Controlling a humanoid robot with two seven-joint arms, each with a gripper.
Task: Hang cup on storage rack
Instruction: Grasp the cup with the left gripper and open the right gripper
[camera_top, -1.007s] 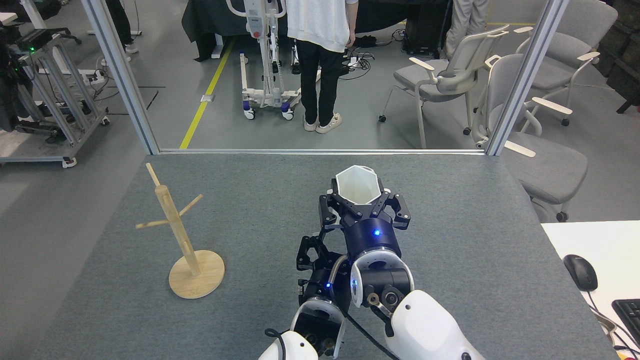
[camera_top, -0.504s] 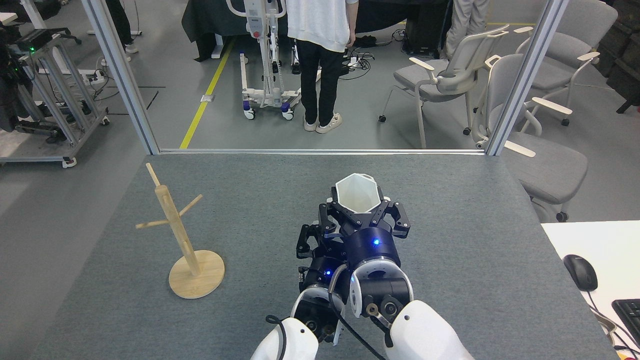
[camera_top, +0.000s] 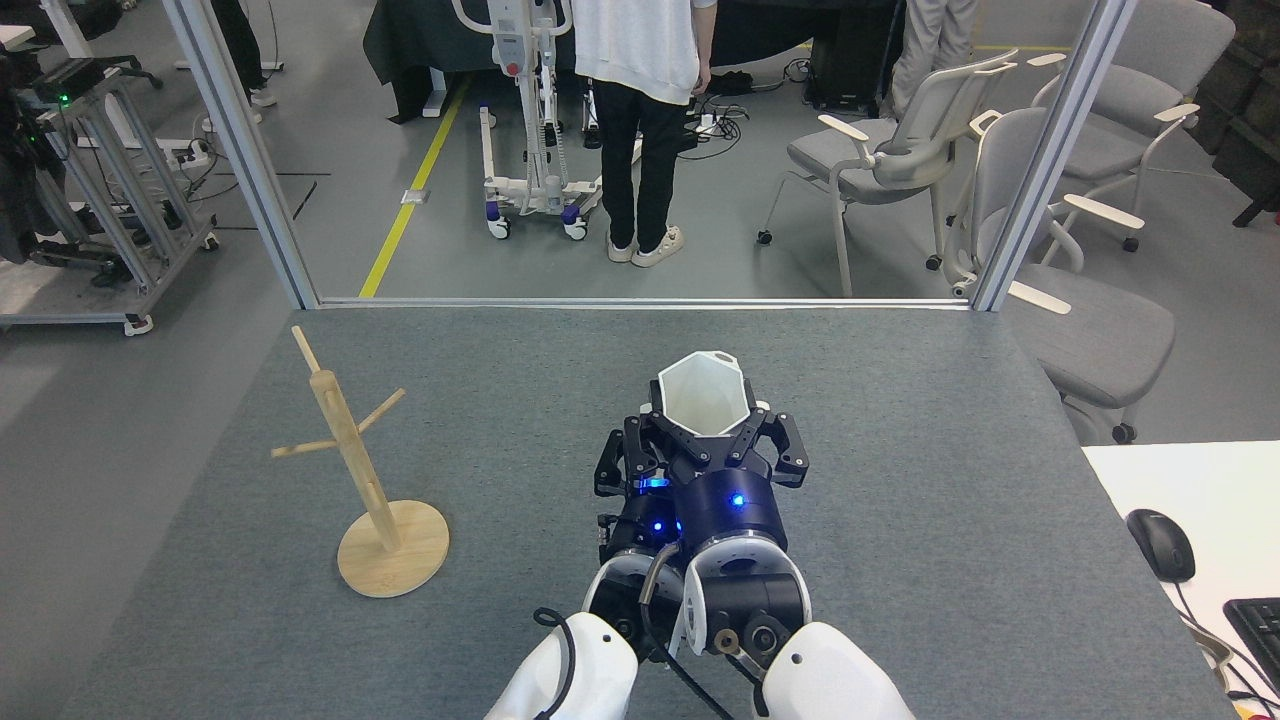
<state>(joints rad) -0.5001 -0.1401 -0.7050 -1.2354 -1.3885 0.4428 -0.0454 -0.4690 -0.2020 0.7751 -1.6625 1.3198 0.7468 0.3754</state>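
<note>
My right claw (camera_top: 712, 440) grips the cup (camera_top: 702, 392) mouth-up, keeping its rim tab free for a peg. The rack (camera_top: 372, 480) stands well left. I cannot tell my left claw's (camera_top: 628, 468) state.

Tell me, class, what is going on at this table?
The robot's right claw is closed around a white cup, mouth facing up, over the grey table. The left claw sits close beside it on the left; whether it is open is unclear. The wooden rack stands apart to the left, its pegs bare, so the cup is not yet hung.
</note>
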